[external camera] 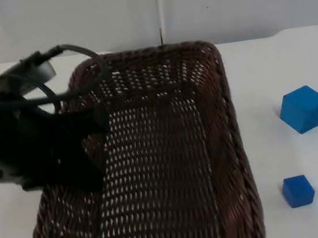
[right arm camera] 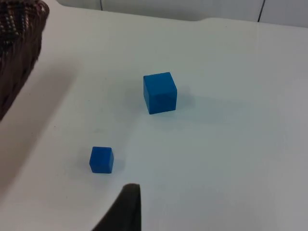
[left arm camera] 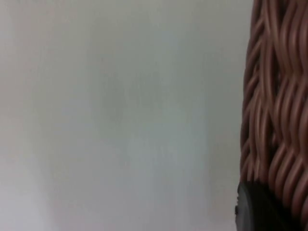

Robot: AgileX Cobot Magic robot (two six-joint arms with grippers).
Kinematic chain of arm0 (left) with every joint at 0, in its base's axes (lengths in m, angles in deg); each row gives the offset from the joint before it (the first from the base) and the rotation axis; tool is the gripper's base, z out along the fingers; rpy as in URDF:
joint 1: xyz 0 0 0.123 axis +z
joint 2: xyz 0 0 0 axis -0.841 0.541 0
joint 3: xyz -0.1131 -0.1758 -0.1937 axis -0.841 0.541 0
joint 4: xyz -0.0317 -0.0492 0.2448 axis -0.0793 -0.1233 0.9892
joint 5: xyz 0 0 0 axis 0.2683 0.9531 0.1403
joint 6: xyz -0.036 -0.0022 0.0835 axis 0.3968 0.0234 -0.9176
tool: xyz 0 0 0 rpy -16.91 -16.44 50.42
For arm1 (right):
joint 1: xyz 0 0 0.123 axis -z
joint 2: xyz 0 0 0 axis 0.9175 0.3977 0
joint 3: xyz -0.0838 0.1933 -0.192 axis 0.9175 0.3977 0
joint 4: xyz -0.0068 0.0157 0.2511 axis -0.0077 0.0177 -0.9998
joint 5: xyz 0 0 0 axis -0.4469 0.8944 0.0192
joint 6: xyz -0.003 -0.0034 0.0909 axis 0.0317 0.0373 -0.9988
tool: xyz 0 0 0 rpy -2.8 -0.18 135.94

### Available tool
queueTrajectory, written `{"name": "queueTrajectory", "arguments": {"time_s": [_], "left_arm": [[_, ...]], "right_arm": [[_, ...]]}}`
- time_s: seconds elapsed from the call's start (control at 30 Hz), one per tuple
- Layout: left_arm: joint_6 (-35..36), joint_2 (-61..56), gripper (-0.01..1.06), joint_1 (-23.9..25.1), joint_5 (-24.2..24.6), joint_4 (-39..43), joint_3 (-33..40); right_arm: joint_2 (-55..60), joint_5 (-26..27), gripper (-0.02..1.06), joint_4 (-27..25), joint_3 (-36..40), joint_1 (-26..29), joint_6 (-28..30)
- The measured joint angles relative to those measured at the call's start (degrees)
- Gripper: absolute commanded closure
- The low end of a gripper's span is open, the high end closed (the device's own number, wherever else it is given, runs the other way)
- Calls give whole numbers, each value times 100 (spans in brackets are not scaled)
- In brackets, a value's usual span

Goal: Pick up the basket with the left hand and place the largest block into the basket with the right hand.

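- The basket (external camera: 169,152), brown wicker, fills the middle of the top view; its woven wall (left arm camera: 276,96) stands close before the left wrist camera.
- The left gripper (external camera: 94,133) sits at the basket's left rim, pinching the wall, with one finger (external camera: 102,119) inside the basket.
- The big block (external camera: 304,108), blue, lies on the white table (external camera: 269,70) to the right of the basket, well apart from it.
- The small block (external camera: 298,190), also blue, lies nearer, just right of the basket's near right corner.
- In the right wrist view both the big block (right arm camera: 160,92) and the small block (right arm camera: 101,160) lie on the table, apart from each other.
- The right gripper hangs above the table near the small block; a black fingertip (right arm camera: 126,209) shows, but I cannot tell whether the fingers are spread or pressed together.
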Motion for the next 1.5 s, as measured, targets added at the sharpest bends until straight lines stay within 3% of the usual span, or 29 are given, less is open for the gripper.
{"name": "queueTrajectory", "arguments": {"time_s": [0.2,1.13,1.5], "left_arm": [[-46,-13,105,-491,-291,-23,40],[23,-13,105,-519,-486,-491,40],[1057,74,105,-519,-315,393,62]], "right_arm": [[0,0,0,0,0,0,0],[0,0,0,0,0,0,0],[0,0,0,0,0,0,0]]}}
